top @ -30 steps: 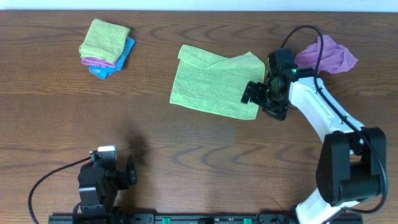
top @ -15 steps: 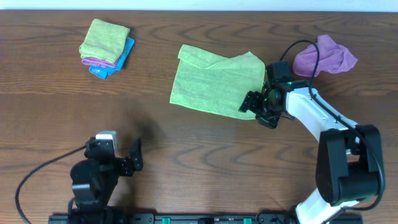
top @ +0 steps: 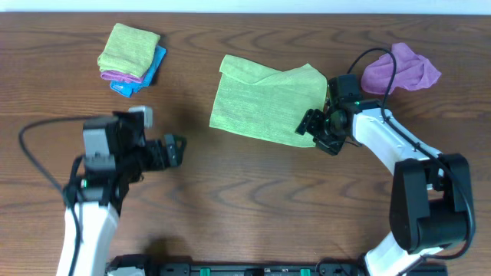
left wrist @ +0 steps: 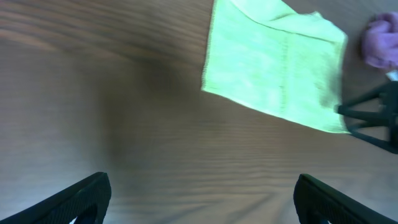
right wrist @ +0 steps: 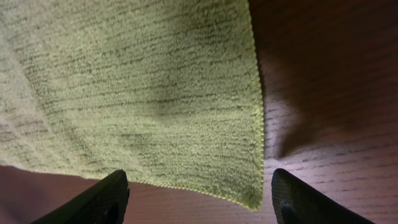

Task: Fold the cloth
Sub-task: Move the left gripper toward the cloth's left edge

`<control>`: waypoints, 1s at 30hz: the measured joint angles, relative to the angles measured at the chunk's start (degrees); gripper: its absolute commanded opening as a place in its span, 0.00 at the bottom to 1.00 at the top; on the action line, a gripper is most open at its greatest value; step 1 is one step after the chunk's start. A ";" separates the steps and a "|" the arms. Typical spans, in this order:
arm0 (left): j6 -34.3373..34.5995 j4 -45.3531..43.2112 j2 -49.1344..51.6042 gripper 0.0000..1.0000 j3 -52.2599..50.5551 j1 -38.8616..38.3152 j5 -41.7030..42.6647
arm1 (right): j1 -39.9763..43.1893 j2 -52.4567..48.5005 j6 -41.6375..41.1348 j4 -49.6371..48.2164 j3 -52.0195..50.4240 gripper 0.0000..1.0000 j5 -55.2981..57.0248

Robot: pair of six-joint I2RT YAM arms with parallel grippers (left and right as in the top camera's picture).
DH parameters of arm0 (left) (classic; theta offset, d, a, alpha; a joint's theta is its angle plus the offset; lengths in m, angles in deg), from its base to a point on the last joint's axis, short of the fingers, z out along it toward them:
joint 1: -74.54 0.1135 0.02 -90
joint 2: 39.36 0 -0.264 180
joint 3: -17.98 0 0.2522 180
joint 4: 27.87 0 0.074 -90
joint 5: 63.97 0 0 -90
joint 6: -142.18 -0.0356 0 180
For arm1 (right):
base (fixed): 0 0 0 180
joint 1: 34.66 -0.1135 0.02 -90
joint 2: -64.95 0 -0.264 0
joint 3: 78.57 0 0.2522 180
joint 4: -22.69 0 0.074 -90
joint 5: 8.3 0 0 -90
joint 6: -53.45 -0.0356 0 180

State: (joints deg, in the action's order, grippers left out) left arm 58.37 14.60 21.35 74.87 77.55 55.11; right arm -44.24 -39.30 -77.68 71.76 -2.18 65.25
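The cloth (top: 265,103), lime-green and fuzzy, lies spread out at the middle back of the table, with a crease along its far left part. My right gripper (top: 311,126) sits low at the cloth's near right corner. In the right wrist view the cloth (right wrist: 143,93) fills the upper frame, and its corner lies between the two dark fingers (right wrist: 102,199) of the right gripper (right wrist: 199,205), whose jaws stand apart. My left gripper (top: 175,149) hovers open over bare wood left of the cloth. From the left wrist, the cloth (left wrist: 273,74) is ahead of the left gripper (left wrist: 199,202).
A stack of folded cloths (top: 130,57), green over purple and blue, sits at the back left. A crumpled purple cloth (top: 403,69) lies at the back right, behind the right arm, whose cable arcs over it. It also shows in the left wrist view as the purple cloth (left wrist: 379,40).
The left arm has risen from the front edge and swung towards the table's middle. The right gripper has lowered slightly at the cloth's near right corner and its jaws have narrowed somewhat.
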 measured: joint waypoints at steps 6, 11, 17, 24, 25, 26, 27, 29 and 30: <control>1.70 -4.59 10.01 0.95 3.80 0.00 8.57 | 0.00 0.00 -1.27 -0.15 0.00 0.70 1.03; 9.75 -9.77 14.75 0.95 3.82 0.00 11.45 | 0.00 -0.39 -2.56 -0.79 -0.02 0.68 1.31; 20.92 -14.14 21.64 0.95 3.85 0.00 12.31 | 0.00 -1.16 -4.17 -2.05 -0.02 0.66 1.49; 28.26 -17.22 30.01 0.95 3.85 0.00 13.22 | 0.00 -1.66 -5.70 -2.45 -0.02 0.63 1.51; 28.89 -17.86 30.91 0.95 3.85 0.00 13.33 | 0.00 -1.77 -5.97 -2.49 -0.02 0.63 1.51; 29.66 -18.51 31.56 0.95 3.85 -0.02 13.44 | 0.00 -1.81 -6.10 -2.56 -0.02 0.62 1.51; 30.14 -19.58 32.22 0.95 3.85 -0.09 13.62 | 0.00 -1.88 -6.34 -2.64 -0.02 0.62 1.51; 31.26 -21.31 33.09 0.95 3.85 -0.22 13.84 | 0.00 -1.90 -6.67 -2.67 -0.02 0.60 1.51; 31.95 -22.75 33.64 0.95 3.85 -0.50 13.90 | 0.00 -1.90 -6.82 -2.73 -0.02 0.59 1.51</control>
State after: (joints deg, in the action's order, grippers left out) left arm 90.33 -8.16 54.99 78.72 77.05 69.01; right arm -44.24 -41.20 -84.50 69.03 -2.20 66.76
